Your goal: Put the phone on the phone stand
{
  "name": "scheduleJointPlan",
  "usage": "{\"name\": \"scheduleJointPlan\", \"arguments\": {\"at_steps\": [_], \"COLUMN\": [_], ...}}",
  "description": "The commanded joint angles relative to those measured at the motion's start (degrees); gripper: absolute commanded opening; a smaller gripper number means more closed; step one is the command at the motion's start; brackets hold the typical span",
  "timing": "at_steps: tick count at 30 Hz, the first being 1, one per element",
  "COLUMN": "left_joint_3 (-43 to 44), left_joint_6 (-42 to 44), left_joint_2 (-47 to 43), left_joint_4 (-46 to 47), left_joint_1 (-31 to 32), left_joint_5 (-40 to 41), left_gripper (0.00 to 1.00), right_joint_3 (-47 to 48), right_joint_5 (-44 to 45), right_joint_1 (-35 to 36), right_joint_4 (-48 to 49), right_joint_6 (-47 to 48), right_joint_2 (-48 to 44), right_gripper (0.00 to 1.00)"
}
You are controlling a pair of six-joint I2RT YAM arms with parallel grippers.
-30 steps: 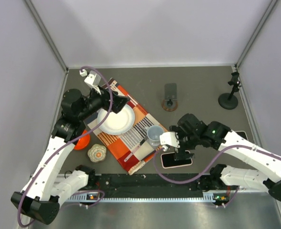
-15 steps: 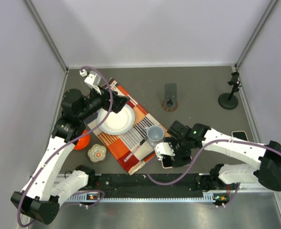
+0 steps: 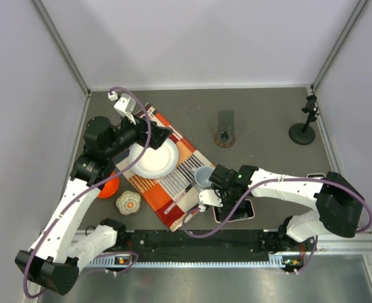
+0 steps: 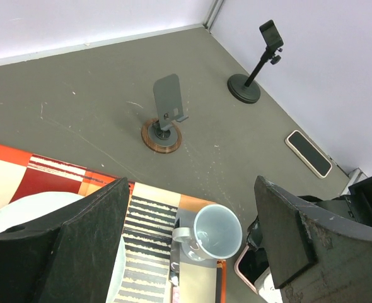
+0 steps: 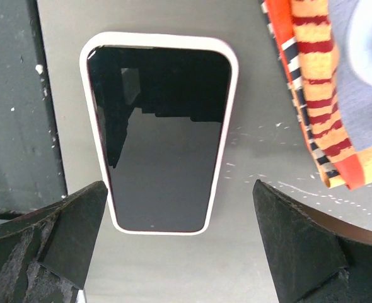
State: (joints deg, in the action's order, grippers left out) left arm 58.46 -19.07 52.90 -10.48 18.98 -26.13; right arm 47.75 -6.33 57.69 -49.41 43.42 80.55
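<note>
On the bench [image 3: 268,132], the phone [image 5: 161,139] lies flat under the open right gripper [image 5: 176,196] (nothing grabbed yet); the phone stand [image 3: 225,126] waits at 12 o'clock.

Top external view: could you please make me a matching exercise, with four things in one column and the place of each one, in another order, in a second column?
Things
1. phone
2. grey phone stand
3. mug
4. white plate

Places
A. on the left half of the striped cloth
B. upright on its round brown base, far middle of the table
C. lying flat on the table, beside the cloth
D. at the cloth's right corner

Pairs: 1-C, 2-B, 3-D, 4-A
</note>
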Motion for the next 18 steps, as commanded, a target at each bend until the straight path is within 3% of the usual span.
{"name": "scheduleJointPlan", "arguments": {"at_steps": [1, 18], "left_joint_3": [0.61, 0.78], "left_joint_6": [1.05, 1.14], "left_joint_2": [0.27, 1.24], "left_joint_4": [1.78, 1.52], "left_joint_1": [0.35, 0.35], "left_joint_5": [-0.50, -0.76], "left_gripper": [0.85, 0.85], "right_joint_3": [0.94, -1.87], "right_joint_5": [3.60, 0.00], "right_joint_1": [2.42, 5.50], "right_joint_4": [5.11, 5.20], "right_joint_6": [-3.43, -6.68], "right_joint_2": [0.65, 0.22], "right_gripper": [0.99, 0.99]}}
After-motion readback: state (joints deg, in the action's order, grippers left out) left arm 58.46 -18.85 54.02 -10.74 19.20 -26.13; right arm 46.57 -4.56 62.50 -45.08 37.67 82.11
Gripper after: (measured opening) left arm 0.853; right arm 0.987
